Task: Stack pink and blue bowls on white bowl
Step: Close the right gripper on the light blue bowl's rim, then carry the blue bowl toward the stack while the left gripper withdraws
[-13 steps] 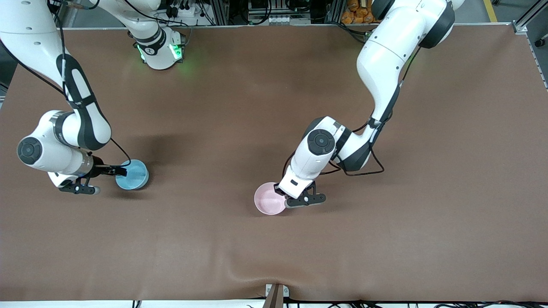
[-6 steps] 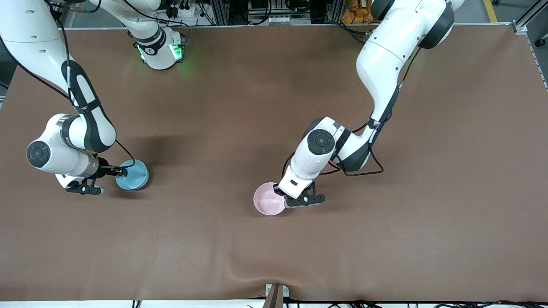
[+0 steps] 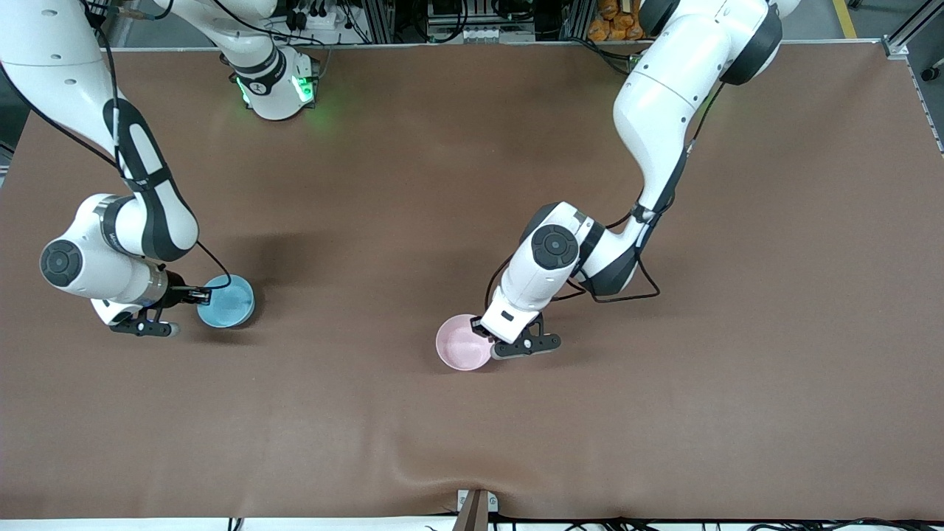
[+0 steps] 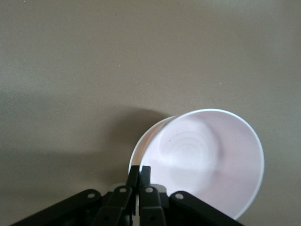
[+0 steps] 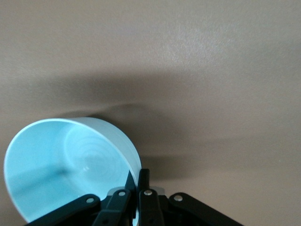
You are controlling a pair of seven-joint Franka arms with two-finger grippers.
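Observation:
The pale pink bowl (image 3: 462, 344) is near the table's middle. My left gripper (image 3: 484, 330) is shut on its rim, one finger inside and one outside. In the left wrist view the pink bowl (image 4: 207, 160) is tilted, with the left gripper (image 4: 140, 168) pinching its edge. The sky-blue bowl (image 3: 227, 301) is toward the right arm's end of the table. My right gripper (image 3: 204, 296) is shut on its rim. In the right wrist view the blue bowl (image 5: 61, 165) is tilted too, with the right gripper (image 5: 139, 173) on its edge. The white bowl is out of view.
The brown table cover (image 3: 472, 184) has a raised wrinkle near the front edge (image 3: 413, 461). A clamp (image 3: 476, 505) sits at that edge. The right arm's base (image 3: 276, 85) stands at the back of the table.
The right arm has barely moved, but its gripper has closed on the blue bowl. The left gripper and the pink bowl have barely moved.

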